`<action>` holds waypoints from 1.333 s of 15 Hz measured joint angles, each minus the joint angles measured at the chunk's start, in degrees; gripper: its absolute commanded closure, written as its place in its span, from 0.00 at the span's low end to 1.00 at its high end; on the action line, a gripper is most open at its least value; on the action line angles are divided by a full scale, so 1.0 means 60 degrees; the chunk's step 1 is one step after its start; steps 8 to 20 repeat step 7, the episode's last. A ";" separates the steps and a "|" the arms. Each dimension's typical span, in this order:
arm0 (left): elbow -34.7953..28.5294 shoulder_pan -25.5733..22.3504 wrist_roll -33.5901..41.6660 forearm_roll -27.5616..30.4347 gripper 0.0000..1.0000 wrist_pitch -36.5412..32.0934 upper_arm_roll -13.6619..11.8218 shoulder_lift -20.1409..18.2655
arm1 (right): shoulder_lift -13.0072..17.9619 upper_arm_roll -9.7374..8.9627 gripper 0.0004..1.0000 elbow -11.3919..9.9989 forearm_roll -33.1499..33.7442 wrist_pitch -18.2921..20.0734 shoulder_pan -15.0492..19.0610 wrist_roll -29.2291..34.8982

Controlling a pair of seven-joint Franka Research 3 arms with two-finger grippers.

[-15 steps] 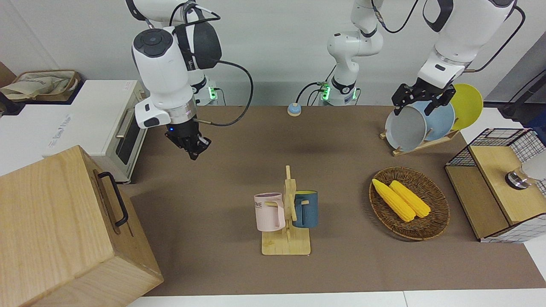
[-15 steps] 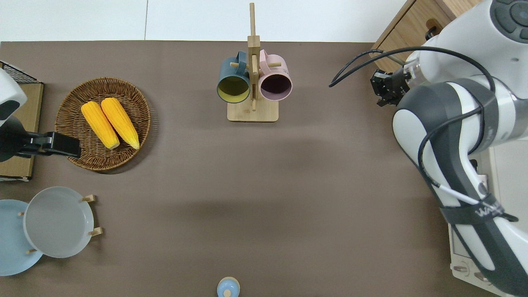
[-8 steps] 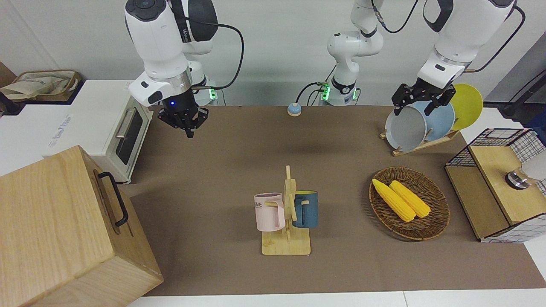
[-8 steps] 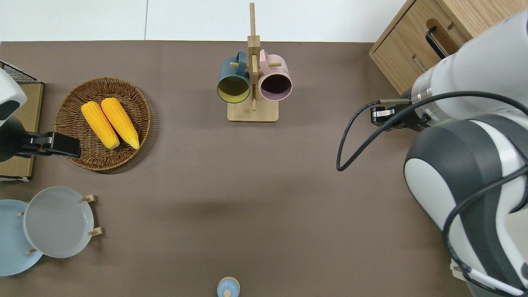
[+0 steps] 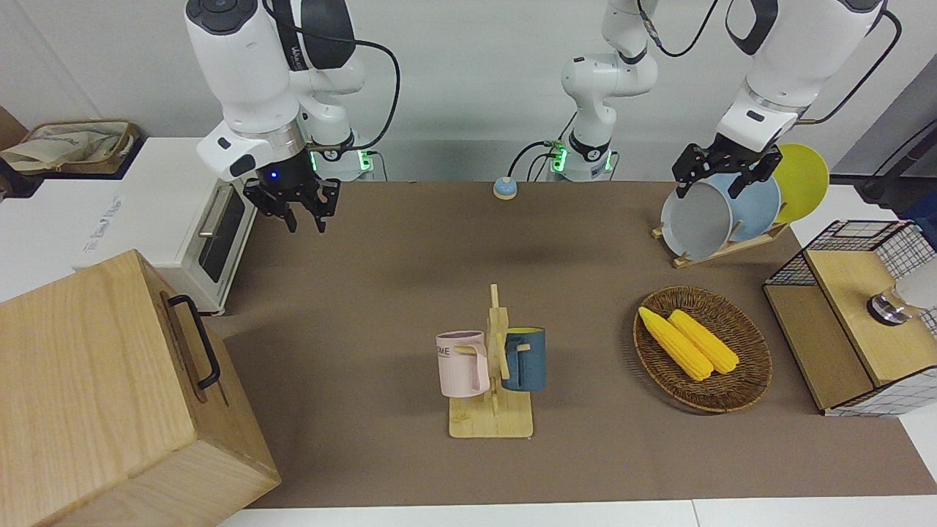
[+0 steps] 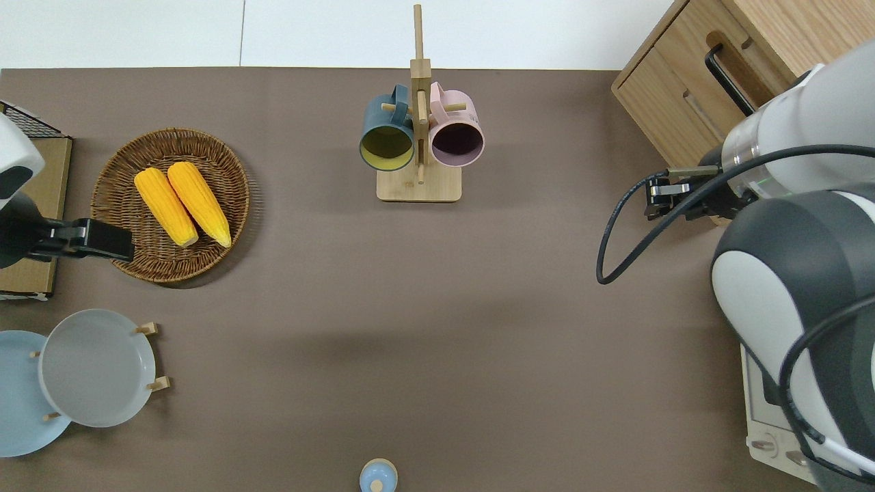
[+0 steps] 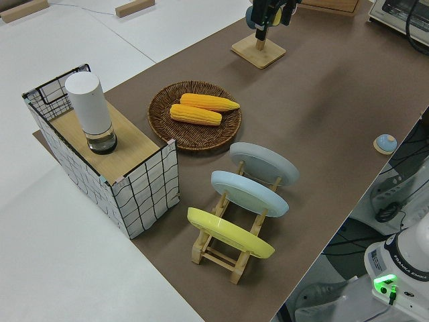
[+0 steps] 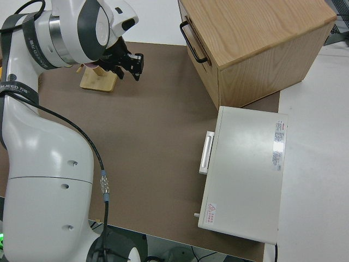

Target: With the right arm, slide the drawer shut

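The drawer (image 5: 181, 338) with its black loop handle (image 5: 196, 338) sits in the pale wooden box (image 5: 80, 366) at the right arm's end of the table. Its front lies flush with the box face (image 6: 683, 102). My right gripper (image 5: 304, 218) hangs open and empty over the brown mat (image 6: 478, 307), apart from the box and just nearer to the robots than its corner (image 6: 653, 199). The right side view shows it (image 8: 135, 66) well clear of the handle (image 8: 192, 34). My left arm (image 5: 721, 176) is parked, its gripper open.
A white oven (image 5: 190, 219) stands beside the box, nearer to the robots. A mug rack (image 5: 492, 366) with two mugs is mid-table. A basket of corn (image 5: 703, 348), a plate rack (image 5: 721, 208) and a wire crate (image 5: 864, 315) fill the left arm's end; a small bell is mid-table, at the robots' edge.
My right gripper has risen and drawn back from the box front toward the robots, and its fingers have spread open. The drawer and the left arm have not moved.
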State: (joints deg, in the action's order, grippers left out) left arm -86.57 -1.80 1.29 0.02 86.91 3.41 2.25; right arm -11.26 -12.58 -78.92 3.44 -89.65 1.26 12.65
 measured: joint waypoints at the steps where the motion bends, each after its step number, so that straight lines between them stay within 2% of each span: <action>1: 0.0000 0.0000 0.0000 0.0000 0.01 0.0000 0.0000 0.0000 | 0.0001 0.0000 0.01 0.0000 0.0000 0.0000 0.0000 -0.0002; 20: 0.0000 0.0000 0.0000 0.0000 0.01 0.0000 0.0000 0.0000 | 0.0002 0.0003 0.01 0.0000 0.0004 0.0001 0.0002 -0.0134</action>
